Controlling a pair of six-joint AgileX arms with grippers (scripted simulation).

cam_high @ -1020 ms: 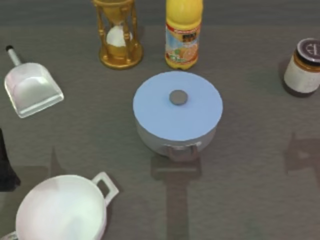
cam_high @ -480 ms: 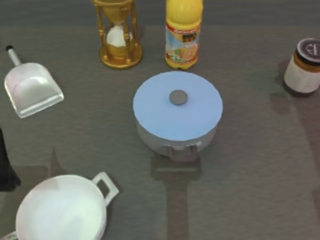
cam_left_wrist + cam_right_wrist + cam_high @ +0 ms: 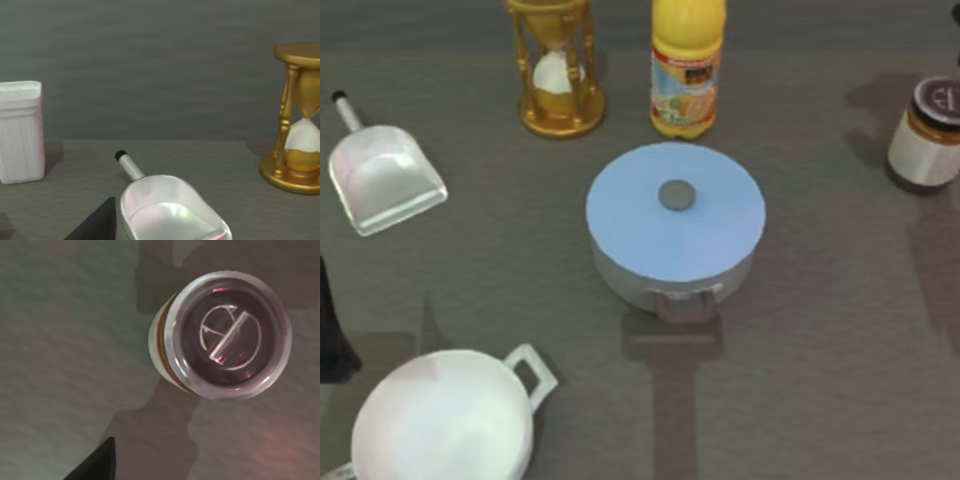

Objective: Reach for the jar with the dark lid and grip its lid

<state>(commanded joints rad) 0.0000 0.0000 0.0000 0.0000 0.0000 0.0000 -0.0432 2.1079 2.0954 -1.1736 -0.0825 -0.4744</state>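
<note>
We are in the reaching step: our right arm is out of the top view, and only its shadow falls on the grey surface around the small squat glass jar with amber contents and a white label, which stands at the top view's right edge. The right wrist view looks nearly straight down on it, so we judge the right hand to be hanging above the jar; whether that hand is spread or pressed together we cannot tell, since only a dark sliver of it shows at the frame's border. The next move calls for centring over the small round dark screw lid with its pale mark and coming straight down until the fingers bracket its rim. Room is good: the large light-blue pot lid with a grey knob and the tall orange juice bottle stand well apart from the jar, toward the middle. The edge just beside the jar is only the top view's. Our left arm stays parked near the metal scoop.
</note>
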